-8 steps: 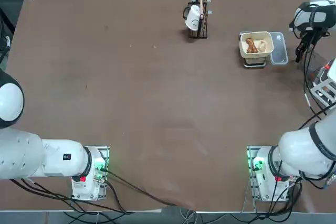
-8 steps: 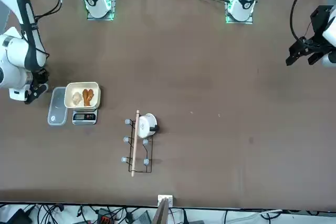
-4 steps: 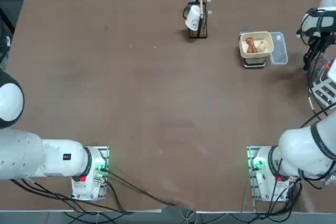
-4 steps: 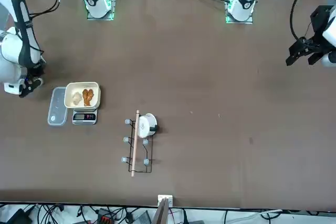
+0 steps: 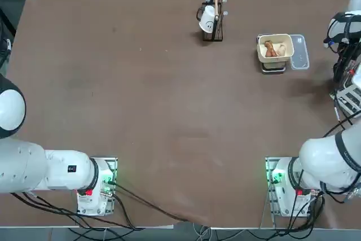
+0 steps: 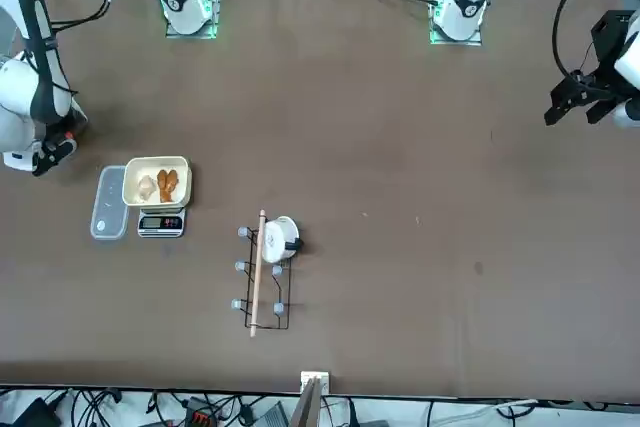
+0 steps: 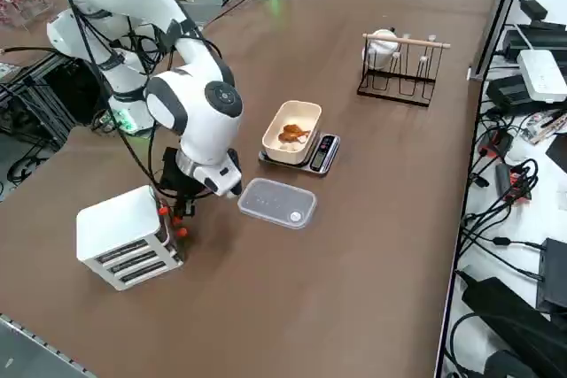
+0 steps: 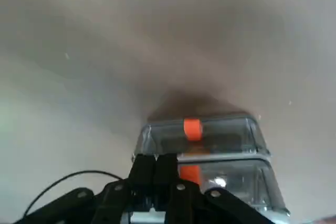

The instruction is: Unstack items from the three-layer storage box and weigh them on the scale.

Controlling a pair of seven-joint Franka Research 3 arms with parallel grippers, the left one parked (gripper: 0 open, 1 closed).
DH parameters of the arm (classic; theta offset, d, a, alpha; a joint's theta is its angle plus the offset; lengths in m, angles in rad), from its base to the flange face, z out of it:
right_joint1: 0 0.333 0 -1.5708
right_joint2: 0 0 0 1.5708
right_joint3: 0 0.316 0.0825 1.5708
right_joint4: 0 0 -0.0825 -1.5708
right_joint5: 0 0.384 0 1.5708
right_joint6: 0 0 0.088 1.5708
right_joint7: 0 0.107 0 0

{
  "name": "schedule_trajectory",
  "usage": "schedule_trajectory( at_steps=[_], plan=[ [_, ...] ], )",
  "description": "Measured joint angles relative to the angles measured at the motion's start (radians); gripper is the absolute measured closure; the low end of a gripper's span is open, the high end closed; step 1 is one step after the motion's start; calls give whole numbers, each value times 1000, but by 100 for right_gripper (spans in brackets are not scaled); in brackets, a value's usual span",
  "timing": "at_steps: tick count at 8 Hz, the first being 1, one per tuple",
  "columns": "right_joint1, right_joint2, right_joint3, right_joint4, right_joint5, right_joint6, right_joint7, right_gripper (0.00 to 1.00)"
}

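The white storage box (image 7: 130, 237) stands on the table with the right gripper (image 8: 155, 162) close by, its jaws clenched together. The cream tray (image 7: 292, 132) sits on the scale (image 7: 324, 154), holding brown and pale food pieces (image 6: 167, 184), beside a clear lid (image 7: 277, 203).

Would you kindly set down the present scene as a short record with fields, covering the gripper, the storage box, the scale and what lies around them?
right gripper: shut, beside the storage box's orange-tabbed front
storage box: white, tiered, standing on the table
scale: on the table, cream tray on top
cream tray: holds brown pieces and a pale piece
clear lid: flat on the table, beside the scale
rack: dark wire, a white cup on it
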State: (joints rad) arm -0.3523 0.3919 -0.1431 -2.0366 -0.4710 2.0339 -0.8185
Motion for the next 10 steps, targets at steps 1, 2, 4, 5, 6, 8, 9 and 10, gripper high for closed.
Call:
schedule_trajectory(
  at_steps=[1,2,4,5,6,8,9,10],
  plan=[
    [0,0,2,0,-11,-6,0,98],
    [0,0,3,0,-15,-8,0,98],
    [0,0,3,0,-15,-8,0,98],
    [0,-1,3,2,4,-9,11,98],
    [1,-4,5,10,54,-10,19,97],
    [36,-13,17,39,109,4,20,96],
    [61,-11,20,41,111,46,23,90],
    [68,4,20,30,99,117,24,85]
  ],
)
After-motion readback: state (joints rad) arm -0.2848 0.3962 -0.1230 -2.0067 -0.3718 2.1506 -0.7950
